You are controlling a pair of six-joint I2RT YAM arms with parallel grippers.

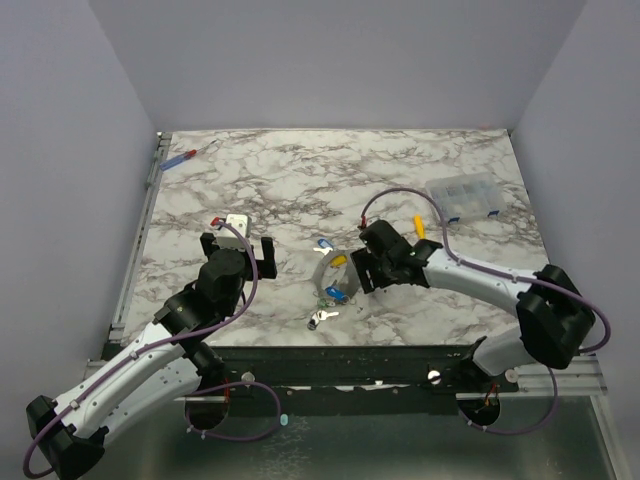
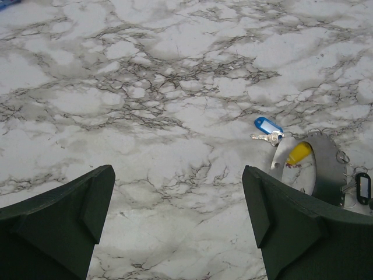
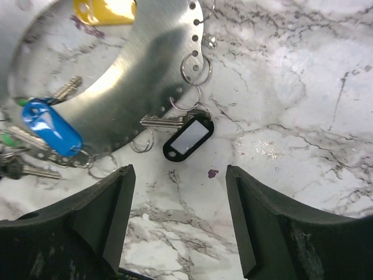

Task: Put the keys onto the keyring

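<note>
Marble counter (image 1: 400, 180), keyring (image 1: 322, 272) near the middle of its near edge, jaws on both arms spread

Left gripper (image 2: 178, 181) hangs wide and empty left of the ring, toward the counter's left edge. Right gripper (image 3: 180, 172) is spread too, nothing in it, right over the ring's rim. Black-tagged key (image 3: 187, 137) lies just beside that rim, blue-tagged key (image 3: 51, 127) rests on the band, second blue-tagged key (image 2: 267, 126) sits just off the far side, and a loose silver key (image 1: 320, 318) is nearest the edge.

One keyring (image 3: 145, 64), two screwdrivers (image 1: 180, 158) (image 1: 419, 228), one box (image 1: 462, 198)
</note>
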